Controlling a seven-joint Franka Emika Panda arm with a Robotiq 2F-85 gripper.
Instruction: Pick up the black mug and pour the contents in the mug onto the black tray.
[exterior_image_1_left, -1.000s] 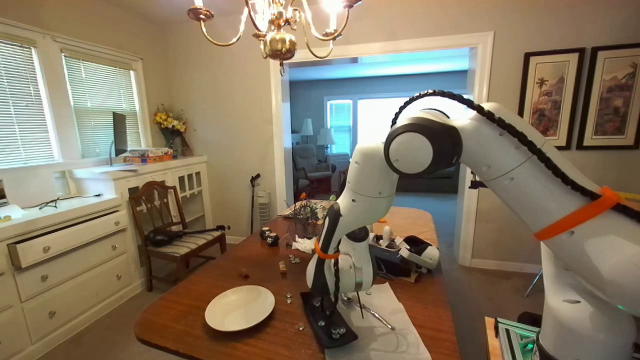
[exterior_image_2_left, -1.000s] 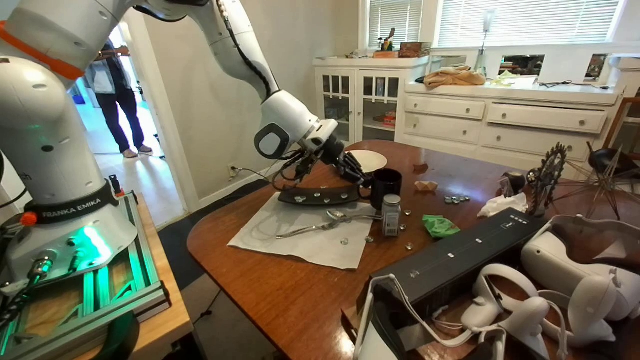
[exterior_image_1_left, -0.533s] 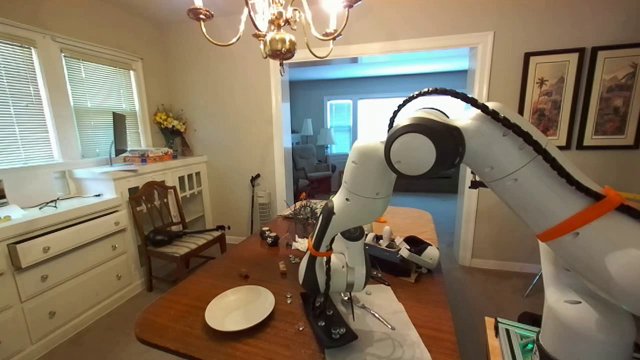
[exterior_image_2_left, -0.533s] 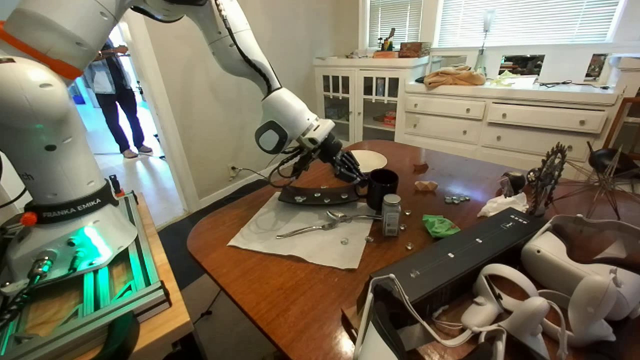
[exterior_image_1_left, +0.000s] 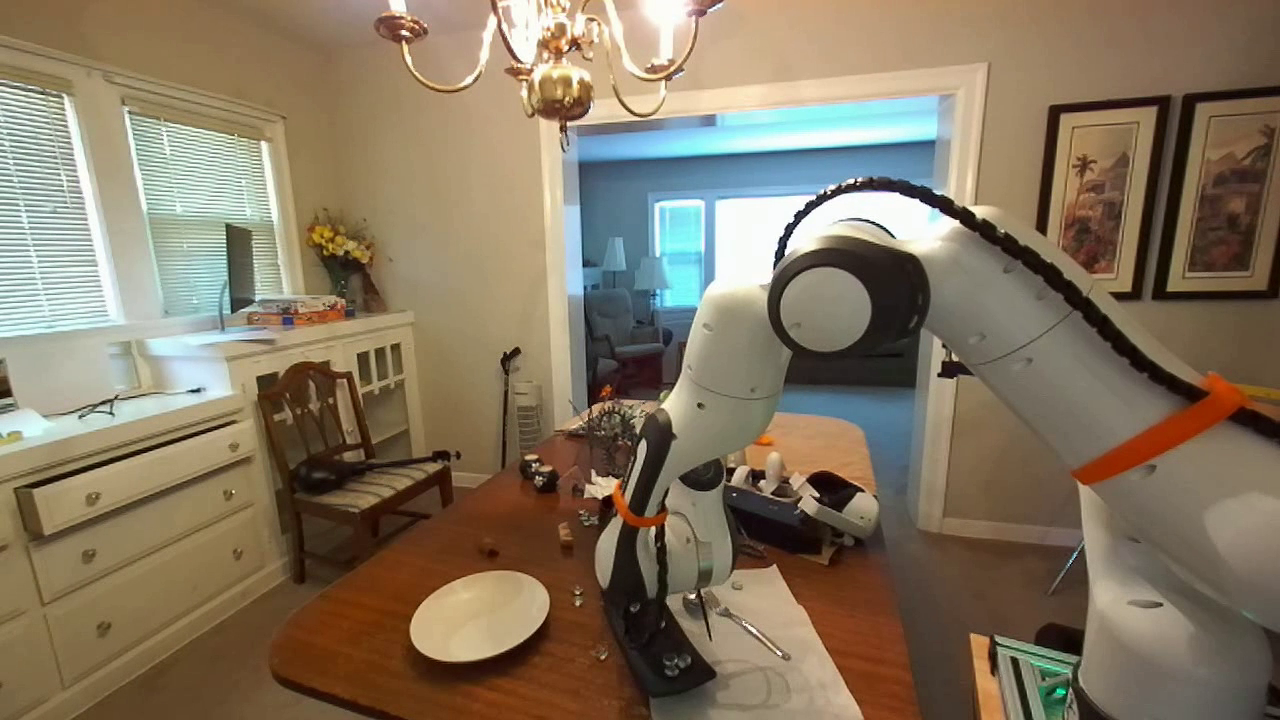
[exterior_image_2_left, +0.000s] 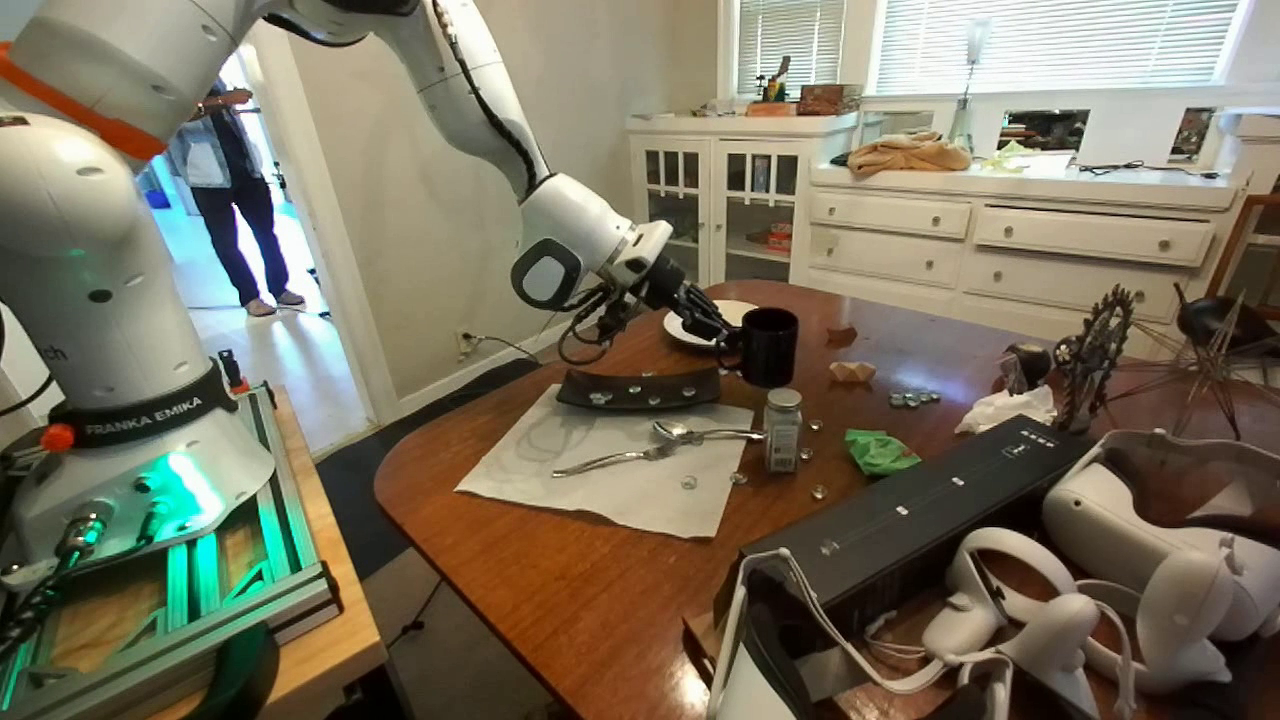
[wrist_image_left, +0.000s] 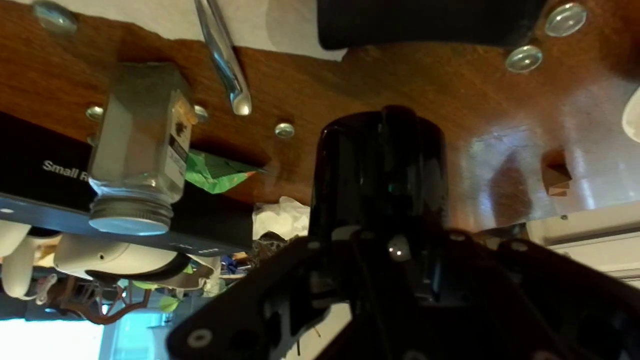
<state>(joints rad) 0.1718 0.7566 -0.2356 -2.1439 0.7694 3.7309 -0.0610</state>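
Wrist view: black mug (wrist_image_left: 345, 155) seen dead ahead, its handle (wrist_image_left: 399, 130) turned toward the wrist and, by all appearances, pinched between the fingers; dark on dark, exact contact not made out. In an exterior view the mug is held upright by the gripper (exterior_image_2_left: 728, 338), seemingly clear of the table (exterior_image_2_left: 620, 580), near the end of the black tray (exterior_image_2_left: 572, 388) and beyond the glass jar (exterior_image_2_left: 782, 440). Level hold presumably meant for setting the mug down; interior hidden. Glass pebbles (exterior_image_2_left: 689, 483) are strewn over tray, table and white sheet (exterior_image_2_left: 610, 490), so some of these may have been inside. With a handle grip the mouth is left free for tipping, though slipping in the pinch is to be watched for. Pick judged done, pour most likely made too; setting the mug down on the table, then letting go, is called for.
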